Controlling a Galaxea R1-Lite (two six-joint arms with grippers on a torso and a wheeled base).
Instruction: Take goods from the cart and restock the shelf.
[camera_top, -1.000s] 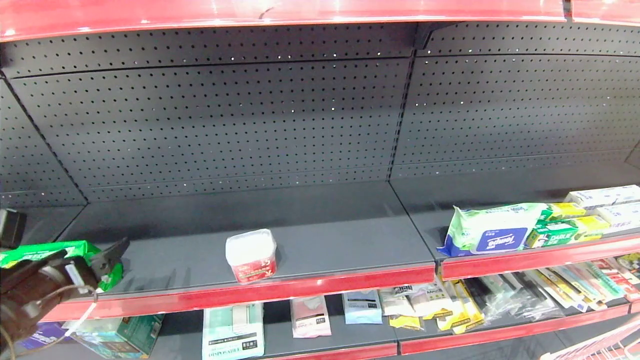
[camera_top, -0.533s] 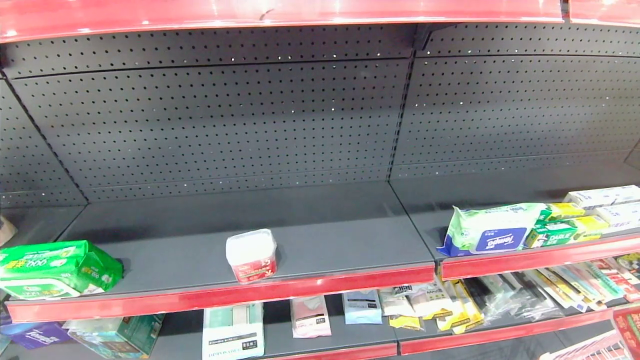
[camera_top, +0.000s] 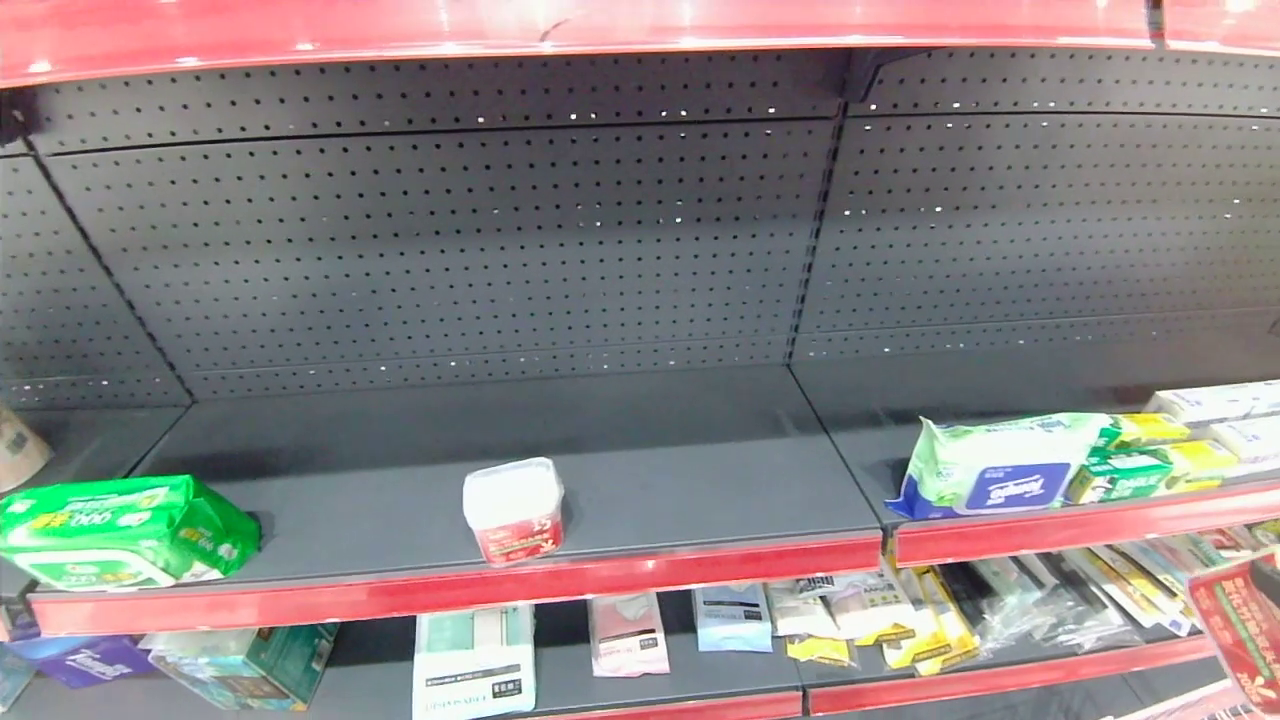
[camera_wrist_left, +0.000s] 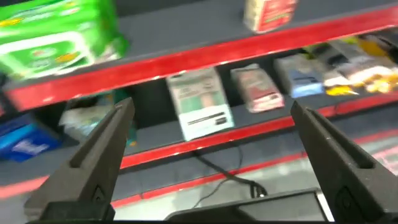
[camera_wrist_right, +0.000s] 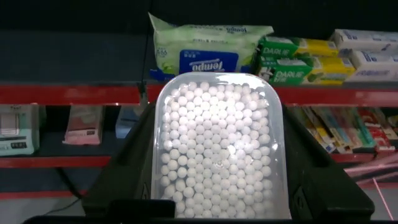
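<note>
Taking as landmark the red-labelled tub (camera_top: 513, 510) standing near the front of the middle shelf board (camera_top: 620, 440). Found clamped in the right gripper (camera_wrist_right: 217, 124): a second tub (camera_wrist_right: 217, 155), clear-lidded and packed with small white beads. Pinched across its short width, with fingers (camera_wrist_right: 134, 168) pressed on both long sides. Held with the long axis running straight out from the wrist toward the shelf, lid turned to the wrist camera. Judged well right of the landmark and lower than its board, not yet on the shelf. Aimed at the blue-labelled wet-wipes pack (camera_wrist_right: 199, 53) and the green-and-yellow cartons (camera_wrist_right: 298, 59) beside it, both far right of the landmark. Possibly glimpsed again as a red-printed corner low in the head view, right of the landmark; not certain. Noted left of the landmark, on the same board: green wipes pack (camera_top: 125, 530), lying flat. Noted left gripper (camera_wrist_left: 211, 109) spread wide with nothing between, hanging lower than the landmark's board and facing the packets beneath it. Carrying the goods on the right arm, then; nothing in the left. For the set-down, judged necessary to rise above the red front rail (camera_top: 650, 570), then travel forward and leftward toward bare board right of the landmark. Guessed risk: catching the leading edge on that rail.
</note>
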